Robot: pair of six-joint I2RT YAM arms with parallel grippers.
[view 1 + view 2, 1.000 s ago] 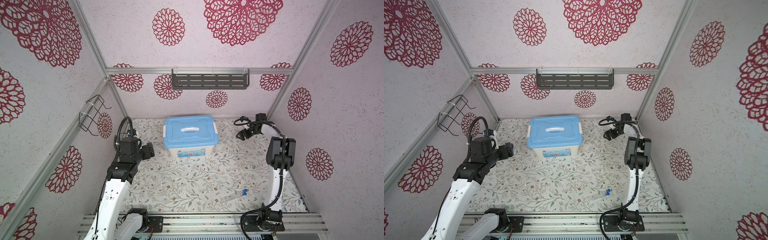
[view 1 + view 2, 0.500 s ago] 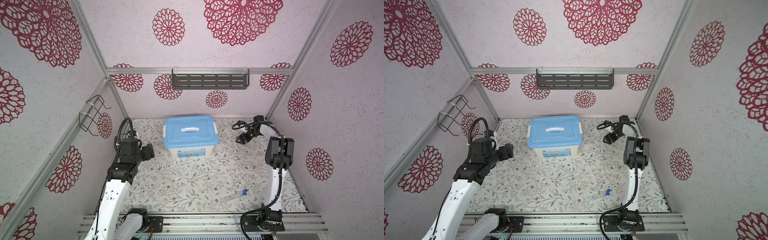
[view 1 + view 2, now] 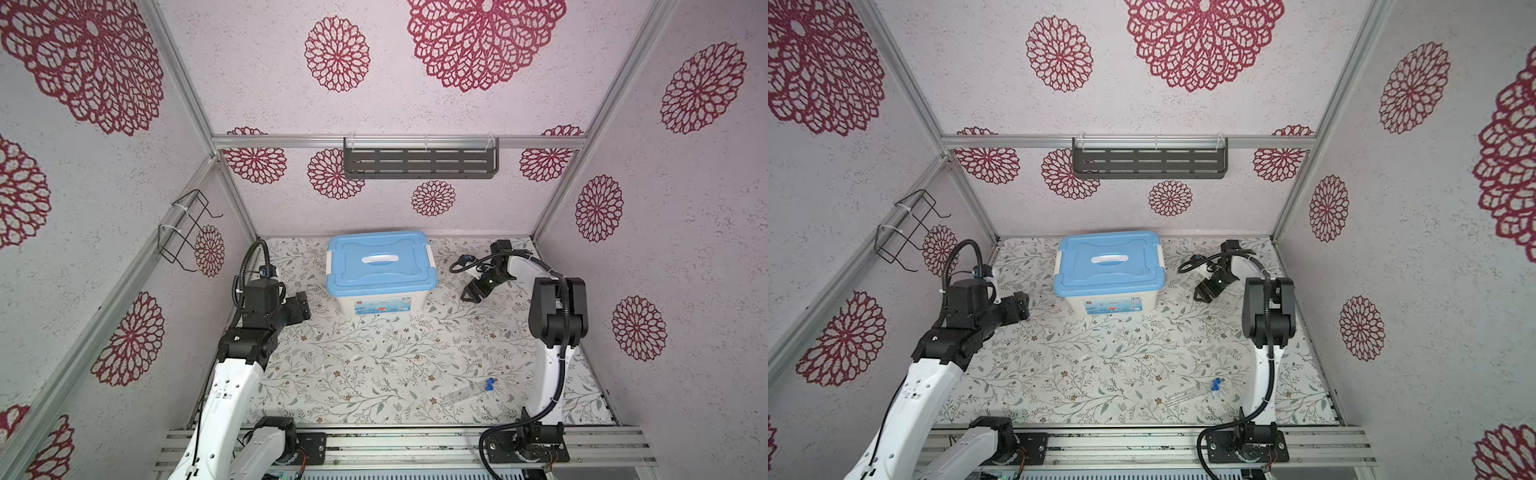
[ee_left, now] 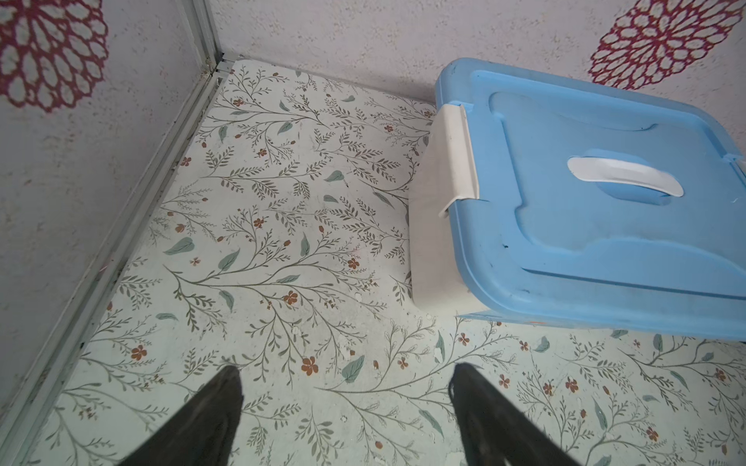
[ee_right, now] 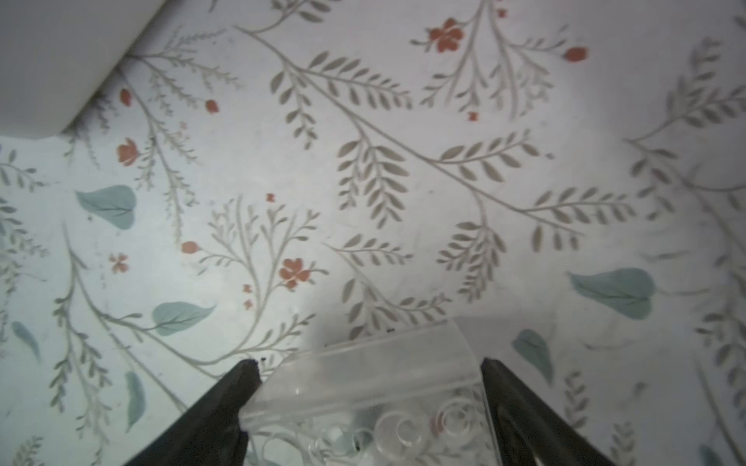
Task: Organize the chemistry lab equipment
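Right gripper [image 5: 367,365], seen from its wrist camera: two dark fingers stand wide apart just above a floral-patterned counter [image 5: 403,161], with a clear rack [image 5: 363,403] lying between them. The fingertips [image 5: 244,373] sit at the rack's two ends, at or very near its edges. Whether they are pressing on it cannot be told. The rack's round holes that show hold no tubes.

In both top views this gripper [image 3: 471,293] is low over the far right of the counter, beside a large white bin with a blue lid [image 3: 340,286]. The lid is shut.

Left gripper [image 4: 346,369]: open and empty, with only bare counter between its fingers. It hovers off the bin's other side, with a gap between them [image 3: 301,307].

Two clear blue-capped tubes [image 3: 469,392] lie side by side on the counter near the front edge, close to the right arm's base and well apart from both grippers.

Judged from this, the task is at an early stage. The rack is only now being taken hold of, and the tubes are loose and untouched. The other small pieces of equipment cannot be made out.
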